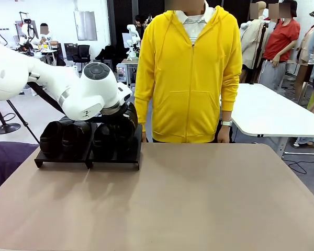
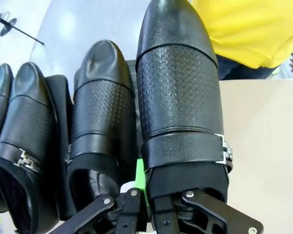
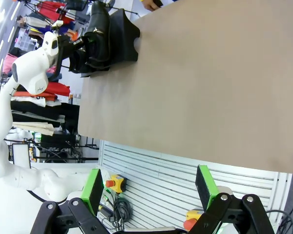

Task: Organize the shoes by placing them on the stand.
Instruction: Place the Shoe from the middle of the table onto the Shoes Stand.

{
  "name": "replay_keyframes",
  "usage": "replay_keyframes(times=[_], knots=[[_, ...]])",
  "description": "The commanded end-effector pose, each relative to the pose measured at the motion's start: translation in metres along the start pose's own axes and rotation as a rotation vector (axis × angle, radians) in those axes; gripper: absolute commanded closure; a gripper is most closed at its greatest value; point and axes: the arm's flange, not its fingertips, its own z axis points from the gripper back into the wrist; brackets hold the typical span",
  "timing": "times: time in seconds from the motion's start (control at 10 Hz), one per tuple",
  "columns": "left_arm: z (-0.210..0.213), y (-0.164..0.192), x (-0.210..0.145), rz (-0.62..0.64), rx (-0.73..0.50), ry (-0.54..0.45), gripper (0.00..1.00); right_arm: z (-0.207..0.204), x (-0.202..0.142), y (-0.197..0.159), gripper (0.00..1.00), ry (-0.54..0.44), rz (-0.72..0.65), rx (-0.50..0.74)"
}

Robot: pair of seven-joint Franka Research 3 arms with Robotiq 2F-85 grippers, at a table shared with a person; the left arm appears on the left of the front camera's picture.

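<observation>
Four black shoes (image 2: 178, 97) on stand (image 1: 115, 161)

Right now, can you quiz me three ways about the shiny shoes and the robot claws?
1. Where are the glossy black leather shoes?
A) on the low black stand
B) on the floor
C) in the person's hands

2. How many shoes can you count?
A) two
B) four
C) six

3. What is the left claw doing?
A) hanging open
B) shut on the rightmost shoe
C) holding a cup

Answers: 1 A, they sit in a row on the rack. 2 B, the left wrist view shows four. 3 B, its fingers pinch the shoe's heel edge.
</observation>
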Motion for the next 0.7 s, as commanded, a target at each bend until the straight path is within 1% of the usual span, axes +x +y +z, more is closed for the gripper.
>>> replay_keyframes(times=[0.0, 0.3, 0.4, 0.5, 0.6], knots=[[-0.0085, -0.0027, 0.0041, 0.018, 0.015, -0.005, 1.0, 0.0015, 0.0006, 0.0016, 0.0, -0.007, 0.012, 0.014], [-0.0161, -0.0048, 0.0023, 0.007, 0.018, 0.018, 1.0, 0.0015, 0.0006, 0.0016, 0.0, -0.007, 0.012, 0.014], [-0.017, -0.0052, 0.0024, 0.011, 0.015, 0.019, 0.46, 0.0015, 0.0006, 0.0016, 0.0, -0.007, 0.012, 0.014], [-0.0166, -0.0052, 0.0022, 0.01, 0.021, 0.008, 0.0, 0.0015, 0.0006, 0.0016, 0.0, -0.007, 0.012, 0.014], [-0.0146, -0.0058, 0.0025, 0.009, 0.019, -0.002, 0.0, 0.0015, 0.0006, 0.0016, 0.0, -0.007, 0.012, 0.014]])
